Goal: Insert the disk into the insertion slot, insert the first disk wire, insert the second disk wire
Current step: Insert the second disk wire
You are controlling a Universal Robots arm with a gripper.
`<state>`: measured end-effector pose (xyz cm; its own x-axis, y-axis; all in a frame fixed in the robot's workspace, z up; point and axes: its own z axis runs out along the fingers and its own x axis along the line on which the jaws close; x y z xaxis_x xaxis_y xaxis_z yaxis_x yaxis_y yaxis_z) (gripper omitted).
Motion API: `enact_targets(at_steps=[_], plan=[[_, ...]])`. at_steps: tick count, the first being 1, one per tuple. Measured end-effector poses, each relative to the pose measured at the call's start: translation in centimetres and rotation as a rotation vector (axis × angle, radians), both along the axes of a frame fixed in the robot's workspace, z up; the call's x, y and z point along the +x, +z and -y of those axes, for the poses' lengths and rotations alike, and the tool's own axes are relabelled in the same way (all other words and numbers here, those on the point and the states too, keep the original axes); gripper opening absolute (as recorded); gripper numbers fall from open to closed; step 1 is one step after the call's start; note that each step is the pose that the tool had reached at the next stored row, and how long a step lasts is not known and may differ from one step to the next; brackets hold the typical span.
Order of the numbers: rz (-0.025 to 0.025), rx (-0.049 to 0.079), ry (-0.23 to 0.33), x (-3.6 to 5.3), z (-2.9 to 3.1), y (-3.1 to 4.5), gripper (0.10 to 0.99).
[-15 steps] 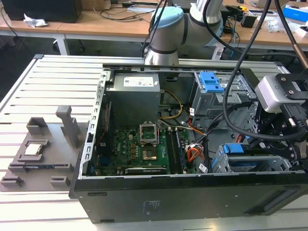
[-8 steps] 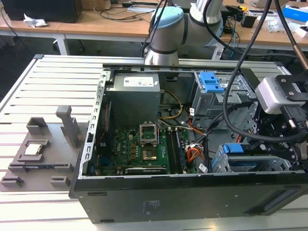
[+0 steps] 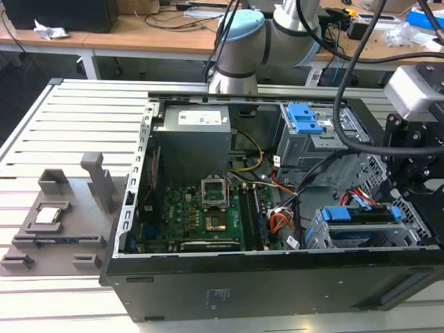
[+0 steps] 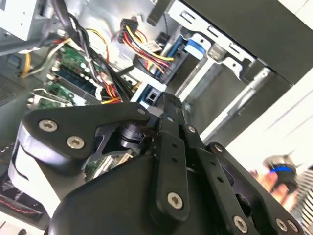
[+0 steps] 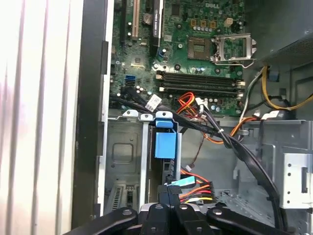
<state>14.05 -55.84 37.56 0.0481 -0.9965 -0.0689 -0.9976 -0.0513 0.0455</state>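
- The disk (image 3: 361,216) sits in the insertion slot (image 3: 326,239) at the case's corner on the exterior view's right, long axis level, lying along the case's front wall.
- The gripper (image 5: 168,193) hovers over its blue carrier; fingers closed together, gripping nothing.
- Motherboard (image 3: 201,211) lies alongside.

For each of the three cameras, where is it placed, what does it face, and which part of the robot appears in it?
Exterior view: off the arm, above the open computer case, facing down into it; the arm stands behind the case, the end effector over the drive bays at the exterior view's right.
First wrist view: on the wrist, facing the motherboard and the disk in its bay; end effector closed.
Second wrist view: on the wrist, facing coloured wires; end effector linkage fills the foreground.
Shared: both wrist views show the end effector and wires.
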Motion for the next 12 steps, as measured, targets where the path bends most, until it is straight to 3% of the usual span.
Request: enact_targets(at_steps=[3, 5, 9, 12], plan=[[-0.0001, -0.063, 0.000, 0.00, -0.89, 0.34, 0.106], [0.0000, -0.068, 0.000, 0.00, -0.94, 0.76, 0.106], [-0.0001, -0.074, 0.000, 0.00, -1.02, 2.79, 0.106], [0.0000, -0.074, 0.000, 0.00, -1.02, 2.93, 0.106]])
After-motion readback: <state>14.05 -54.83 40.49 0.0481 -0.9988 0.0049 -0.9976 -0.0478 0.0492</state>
